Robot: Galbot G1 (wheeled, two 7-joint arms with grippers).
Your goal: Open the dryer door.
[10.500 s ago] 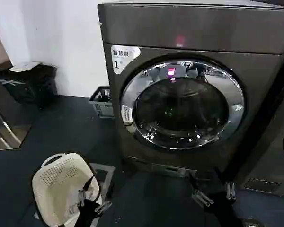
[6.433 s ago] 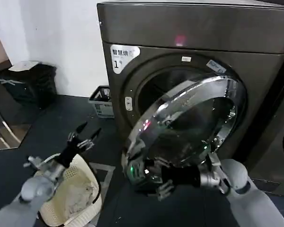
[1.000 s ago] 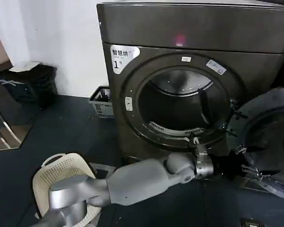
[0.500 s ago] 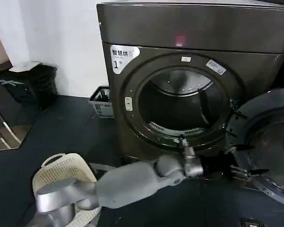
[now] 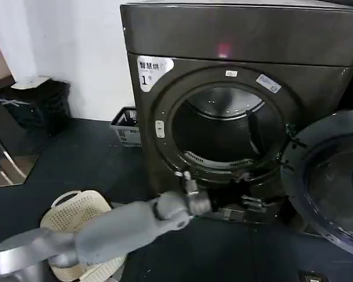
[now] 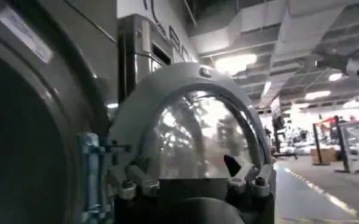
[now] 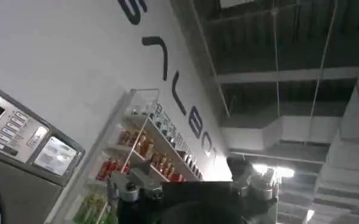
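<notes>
The dryer point(image 5: 235, 41) is a big dark metallic machine with a white "1" sticker and a small pink light. Its drum hole point(image 5: 223, 135) stands uncovered. The dryer door point(image 5: 332, 176) is swung wide to the right, inner face toward me, and it also shows close up as the dryer door point(image 6: 191, 128) in the left wrist view. My left arm reaches across low in front of the machine. My left gripper point(image 5: 250, 207) is open and holds nothing, below the drum hole and apart from the door. My right gripper point(image 7: 185, 182) points up at a ceiling and shelves.
A cream perforated basket point(image 5: 76, 220) sits on the dark floor at the lower left, under my left arm. A small grey crate point(image 5: 126, 126) stands beside the dryer by the wall. A black bin point(image 5: 38, 103) is at the far left.
The door went from shut to fully swung open on the right. Over the last second my left gripper has drawn back leftward, away from the door's edge; the door stays put.
</notes>
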